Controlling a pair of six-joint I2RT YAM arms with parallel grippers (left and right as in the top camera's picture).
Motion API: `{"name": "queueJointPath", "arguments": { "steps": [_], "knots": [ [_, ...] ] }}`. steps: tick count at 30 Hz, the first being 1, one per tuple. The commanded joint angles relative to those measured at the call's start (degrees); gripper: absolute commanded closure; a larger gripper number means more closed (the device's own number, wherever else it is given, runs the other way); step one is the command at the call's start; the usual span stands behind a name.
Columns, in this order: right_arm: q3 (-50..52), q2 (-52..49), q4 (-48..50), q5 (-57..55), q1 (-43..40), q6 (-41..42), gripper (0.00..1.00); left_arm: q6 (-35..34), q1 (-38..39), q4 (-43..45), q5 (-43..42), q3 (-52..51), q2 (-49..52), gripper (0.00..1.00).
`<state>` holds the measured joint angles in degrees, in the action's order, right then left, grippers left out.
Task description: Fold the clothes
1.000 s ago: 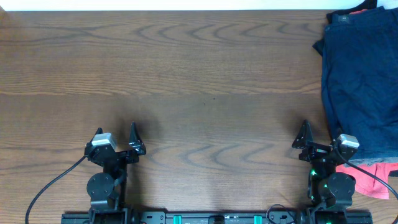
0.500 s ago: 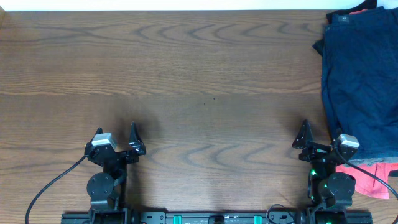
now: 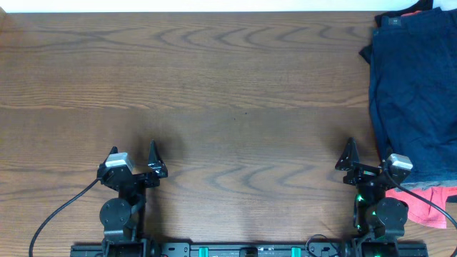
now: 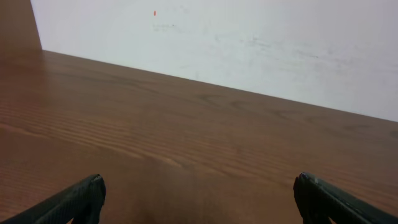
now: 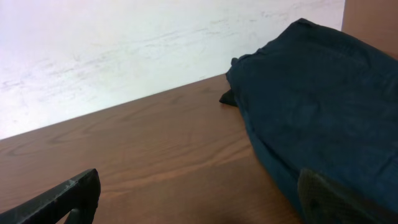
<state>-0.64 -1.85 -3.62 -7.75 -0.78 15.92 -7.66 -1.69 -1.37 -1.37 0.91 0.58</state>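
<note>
A pile of dark navy clothes point(image 3: 414, 93) lies at the table's right edge, also in the right wrist view point(image 5: 317, 106). A coral-red garment point(image 3: 435, 194) peeks out under its near end, and a black one point(image 3: 400, 13) shows at the far corner. My left gripper point(image 3: 134, 158) is open and empty near the front left, its fingertips wide apart in the left wrist view point(image 4: 199, 199). My right gripper point(image 3: 365, 163) is open and empty near the front right, just left of the pile; its right finger sits beside the navy fabric in the right wrist view point(image 5: 199, 199).
The wooden table point(image 3: 214, 93) stretches wide to the left of the pile. A white wall point(image 4: 249, 43) runs along the far edge. Both arm bases and cables sit at the front edge.
</note>
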Motion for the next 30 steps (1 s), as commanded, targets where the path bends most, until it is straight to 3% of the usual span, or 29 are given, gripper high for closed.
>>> {"name": "queueJointPath", "arguments": {
  "steps": [1, 5, 10, 17, 24, 30],
  "knots": [
    [0.17, -0.02, 0.09, -0.55, 1.18, -0.28, 0.01, -0.09, 0.28, -2.67, 0.48, -0.68, -0.24, 0.02],
    [0.13, -0.02, 3.82, -0.39, 1.18, -0.33, 0.01, -0.66, 0.28, -1.31, -0.52, -0.63, -0.24, 0.02],
    [-1.64, -0.07, 8.35, 9.03, 1.18, -8.55, 0.01, -0.79, 0.28, -1.66, -5.2, 1.49, 0.83, 0.02],
    [-13.97, -8.63, 4.66, 9.79, 1.16, -10.97, 0.01, -0.72, 0.22, 1.07, -4.81, 9.68, 13.25, 0.02],
    [-36.3, -29.88, -4.72, 12.37, 1.16, -13.53, 0.01, -0.74, 0.24, 3.43, -6.62, 26.86, 32.92, 0.02],
    [-63.73, -52.72, -23.3, 12.5, 0.35, -18.99, 0.01, -0.72, 0.24, -8.55, -12.15, 48.15, 50.49, 0.02]
  ]
}}
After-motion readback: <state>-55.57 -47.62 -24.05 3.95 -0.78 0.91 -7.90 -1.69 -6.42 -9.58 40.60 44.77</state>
